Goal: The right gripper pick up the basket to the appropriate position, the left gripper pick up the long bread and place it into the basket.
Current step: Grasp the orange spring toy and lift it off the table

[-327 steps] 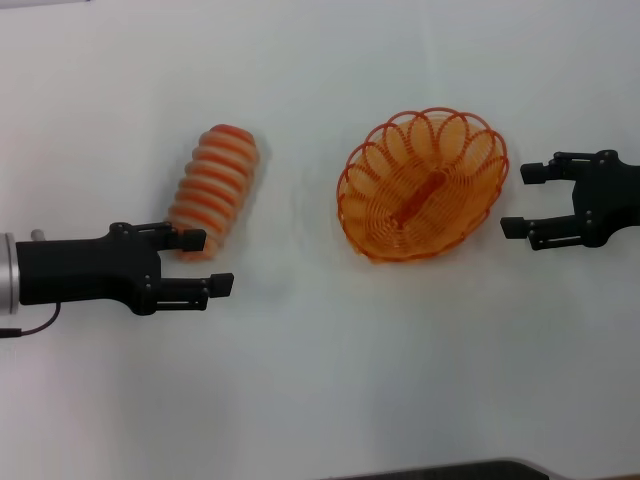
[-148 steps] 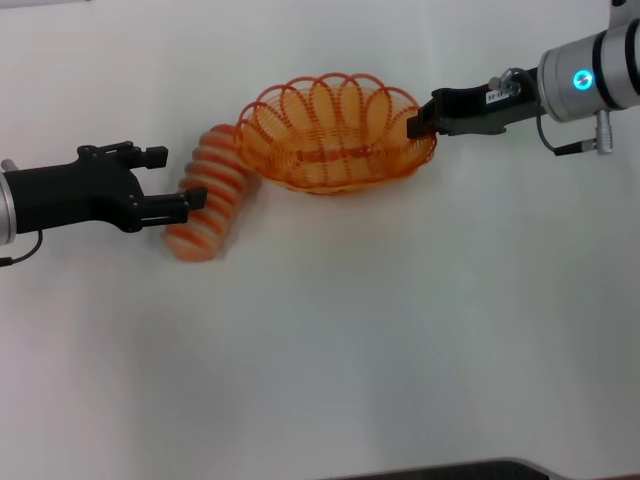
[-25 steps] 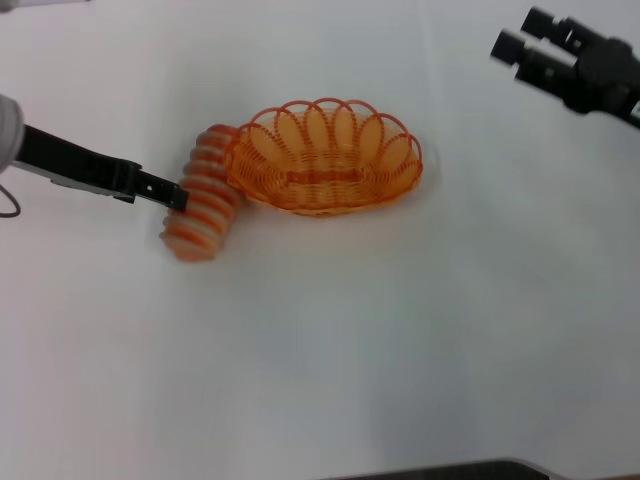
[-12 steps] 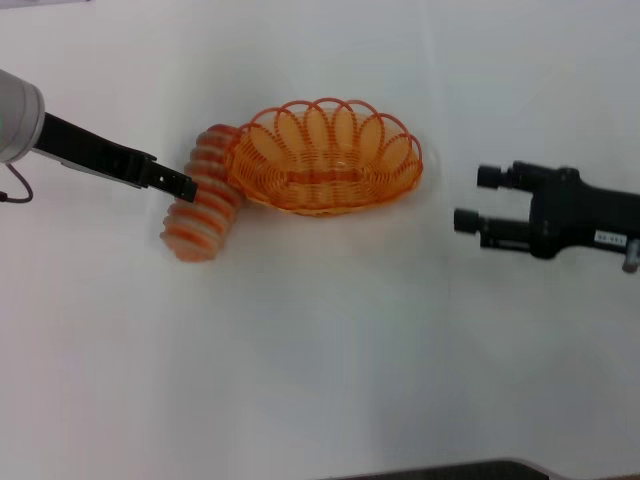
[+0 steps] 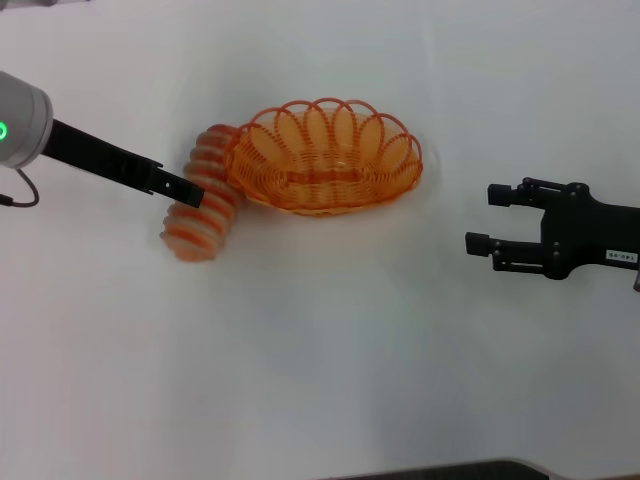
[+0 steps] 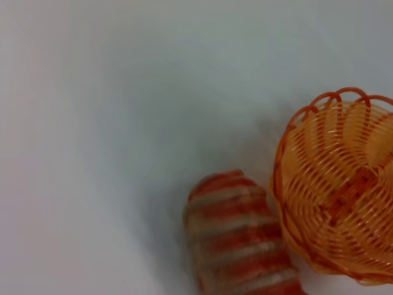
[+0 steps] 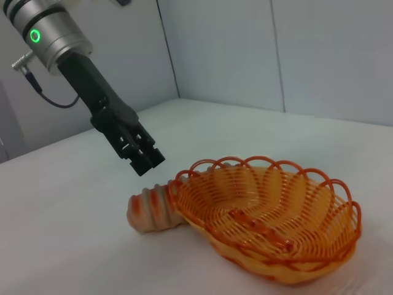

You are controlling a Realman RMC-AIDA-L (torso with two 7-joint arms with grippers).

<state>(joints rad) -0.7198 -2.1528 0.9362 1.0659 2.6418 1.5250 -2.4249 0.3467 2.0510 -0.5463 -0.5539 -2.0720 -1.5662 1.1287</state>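
The orange wire basket (image 5: 330, 200) stands empty on the white table, centre-left in the head view. The striped long bread (image 5: 200, 215) lies at its left end, touching the rim. My left gripper (image 5: 188, 192) reaches in from the upper left and hovers over the middle of the bread. The right wrist view shows it (image 7: 146, 161) just above the bread (image 7: 147, 212), apart from it. My right gripper (image 5: 488, 219) is open and empty, well to the right of the basket. The left wrist view shows the bread (image 6: 239, 236) beside the basket (image 6: 341, 184).
The white table (image 5: 320, 360) stretches all around. A dark edge (image 5: 450, 470) shows at the near side. Pale wall panels (image 7: 245, 49) stand behind the table in the right wrist view.
My right gripper moved from the far upper right to a spot above the table, right of the basket. My left gripper edged closer over the bread. The basket has moved left to the bread, which has not moved.
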